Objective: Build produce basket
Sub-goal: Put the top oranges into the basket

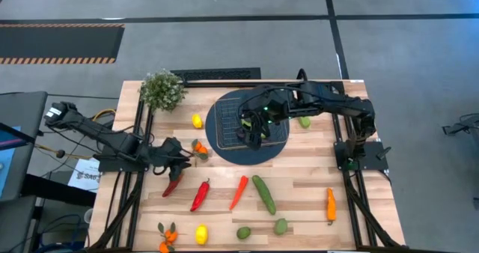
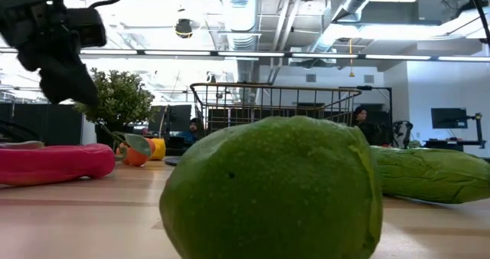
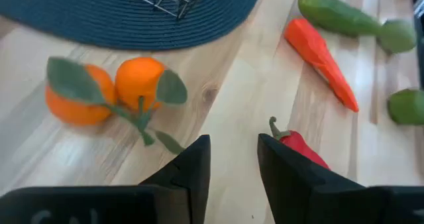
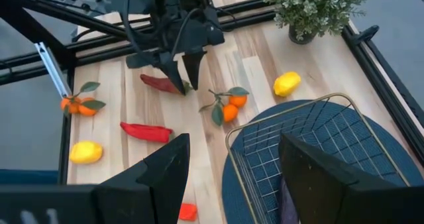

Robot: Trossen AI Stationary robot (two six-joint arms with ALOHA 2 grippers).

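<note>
Produce lies scattered over the pale wooden tabletop [image 1: 299,189], mostly toward its front and left, with bare planks between the pieces; at the far left corner a bushy potted plant [image 1: 162,89] stands close to the edge; the left end effector [image 1: 182,162] reaches in low from the left side, tilted down over the stem end of a glossy red pepper [image 1: 173,184], its two dark fingers slightly apart and closed on nothing; just beside it lies a leafy pair of tangerines [image 1: 200,149], clear of the fingers; nearer the front sit a second red pepper [image 1: 200,195], another tangerine cluster [image 1: 167,236] and a lemon [image 1: 201,234] by the edge; a further lemon [image 1: 197,120] rests by the dark blue woven disc [image 1: 224,152]; on that disc stands the basket [image 4: 311,141], square, shallow, thin wire mesh with rounded corners; the right end effector [image 1: 251,137] hovers above the basket, arm stretched in from the right, fingers well apart and empty; in front of the disc lie a tapered orange-red pepper [image 1: 238,191] and a bumpy green cucumber [image 1: 263,194]; two limes [image 1: 280,225] sit near the front edge; an orange pepper [image 1: 330,205] lies alone toward the right, open wood around it.
</note>
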